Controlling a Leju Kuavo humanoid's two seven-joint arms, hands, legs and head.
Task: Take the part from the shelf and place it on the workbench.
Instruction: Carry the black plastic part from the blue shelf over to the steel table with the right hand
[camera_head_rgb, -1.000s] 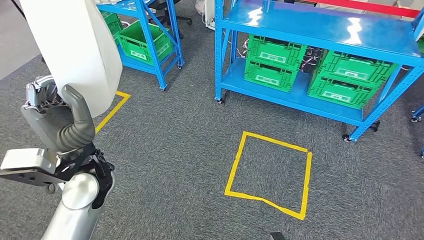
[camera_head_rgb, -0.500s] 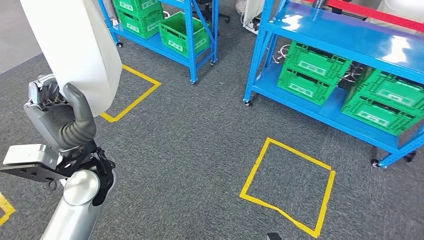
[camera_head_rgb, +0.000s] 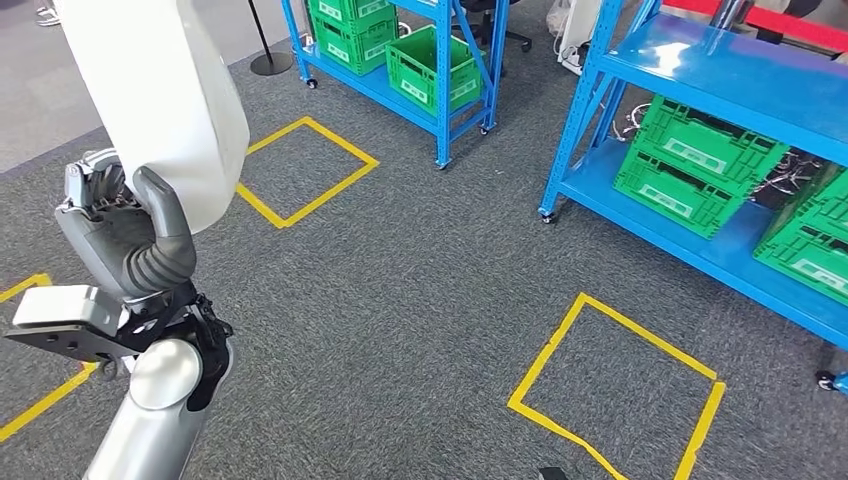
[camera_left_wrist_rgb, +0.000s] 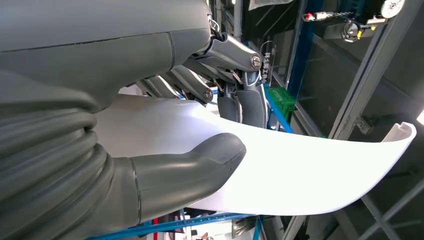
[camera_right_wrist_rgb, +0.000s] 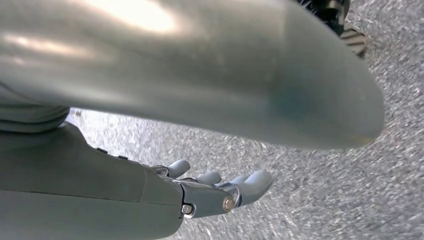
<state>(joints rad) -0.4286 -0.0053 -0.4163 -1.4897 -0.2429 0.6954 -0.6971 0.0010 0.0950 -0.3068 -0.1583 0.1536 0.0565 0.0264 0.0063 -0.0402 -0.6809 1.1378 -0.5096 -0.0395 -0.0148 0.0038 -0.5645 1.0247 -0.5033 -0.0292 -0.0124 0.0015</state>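
My left hand (camera_head_rgb: 125, 235) is raised at the left of the head view and grips a large curved white part (camera_head_rgb: 155, 95), thumb across its front. The left wrist view shows that white part (camera_left_wrist_rgb: 300, 170) pinched between the thick grey thumb (camera_left_wrist_rgb: 200, 165) and the darker fingers (camera_left_wrist_rgb: 245, 100) behind it. My right hand (camera_right_wrist_rgb: 220, 192) hangs over the grey carpet with its fingers partly curled and close together, holding nothing.
Blue metal shelves (camera_head_rgb: 730, 80) with green crates (camera_head_rgb: 700, 150) stand at the right, and a second blue shelf (camera_head_rgb: 440, 60) with green crates at the top centre. Yellow tape squares (camera_head_rgb: 615, 385) mark the grey carpet. A black stand base (camera_head_rgb: 270, 62) sits at the top left.
The whole scene has slid to the right and down as the camera turned left; another yellow square and the second shelf came further into view. My left hand keeps its grip on the white part.
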